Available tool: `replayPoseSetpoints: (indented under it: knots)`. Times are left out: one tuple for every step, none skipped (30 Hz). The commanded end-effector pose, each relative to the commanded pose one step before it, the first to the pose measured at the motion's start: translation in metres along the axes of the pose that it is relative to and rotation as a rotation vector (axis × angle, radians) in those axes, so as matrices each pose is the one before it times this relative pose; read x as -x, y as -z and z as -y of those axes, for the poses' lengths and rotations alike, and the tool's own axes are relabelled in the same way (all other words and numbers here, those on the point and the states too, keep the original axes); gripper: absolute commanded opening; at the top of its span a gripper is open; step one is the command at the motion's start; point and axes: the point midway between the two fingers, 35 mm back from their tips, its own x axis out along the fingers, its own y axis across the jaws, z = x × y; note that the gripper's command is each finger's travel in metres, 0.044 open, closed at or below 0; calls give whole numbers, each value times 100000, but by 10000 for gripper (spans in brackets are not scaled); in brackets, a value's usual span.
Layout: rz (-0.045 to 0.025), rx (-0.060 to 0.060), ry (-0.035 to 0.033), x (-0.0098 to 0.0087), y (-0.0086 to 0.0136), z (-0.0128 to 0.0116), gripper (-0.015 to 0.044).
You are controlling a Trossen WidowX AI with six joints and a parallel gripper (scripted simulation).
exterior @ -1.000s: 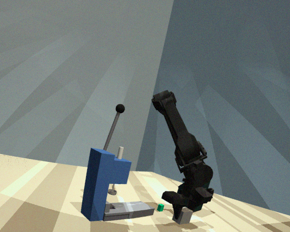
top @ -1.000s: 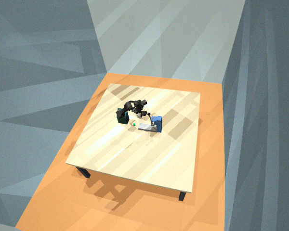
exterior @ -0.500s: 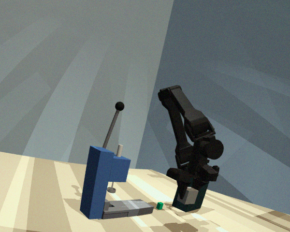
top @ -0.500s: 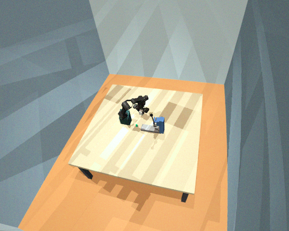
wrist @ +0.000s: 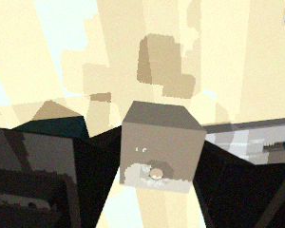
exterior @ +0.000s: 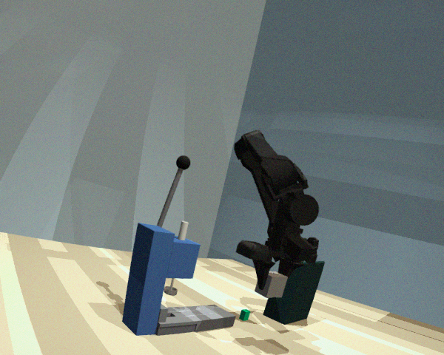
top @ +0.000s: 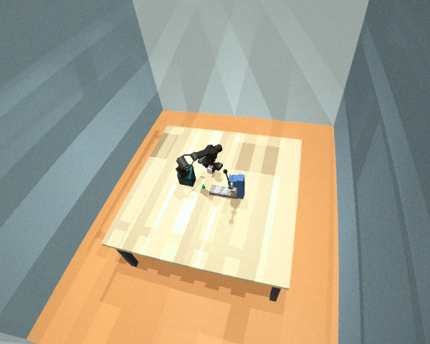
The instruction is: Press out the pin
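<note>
Relative to the press (top: pixel 239 185) (exterior: pixel 143 279): the gripper (top: pixel 212 169) (exterior: pixel 271 280) (wrist: pixel 156 132) grips 1 block (top: pixel 210 170) (exterior: pixel 274 285) (wrist: pixel 162 152), raised on the press's arm-base side. Carry it level, lower gently, centre its 1 pin (wrist: pixel 156 173) beneath the press's punch (exterior: pixel 171 287).
</note>
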Motion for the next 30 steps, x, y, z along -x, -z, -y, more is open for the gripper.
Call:
replayPoseSetpoints:
  knots:
    - [1046,-14,877,984,1744,1393,0]
    - [-21,40,16,149,450,266,0]
    - [-33,37,17,144,459,257,0]
    - [-44,34,17,139,467,248,0]
    - [-56,32,17,133,474,239,0]
    - [-68,29,17,129,482,229,0]
    - [-79,26,17,124,489,219,0]
    - [-91,24,16,119,496,209,0]
    - [-103,21,15,114,503,199,0]
    - [-114,19,14,109,509,188,0]
    - [-126,17,13,104,515,178,0]
    - [-138,15,11,100,521,167,0]
    - [-149,12,9,95,526,155,0]
    - [-161,11,7,90,531,144,0]
    - [-172,9,4,86,536,133,0]
    - [-184,7,2,81,540,121,0]
    - [-195,5,-1,77,545,109,0]
    - [-172,3,-4,61,457,82,0]
    - [-107,1,-3,35,275,45,0]
    - [-36,0,-1,11,92,14,0]
    - [0,0,0,0,0,0,0]
    - [0,0,0,0,0,0,0]
    - [1,-573,0,0,0,0,0]
    - [4,-1719,-1,0,0,0,0]
    - [6,-2865,-2,0,0,0,0]
    - [7,-3473,-3,0,0,0,0]
    - [7,-3474,-3,0,0,0,0]
    - [7,-3474,-4,0,0,0,0]
    - [7,-3474,-4,0,0,0,0]
    - [7,-3474,-4,0,0,0,0]
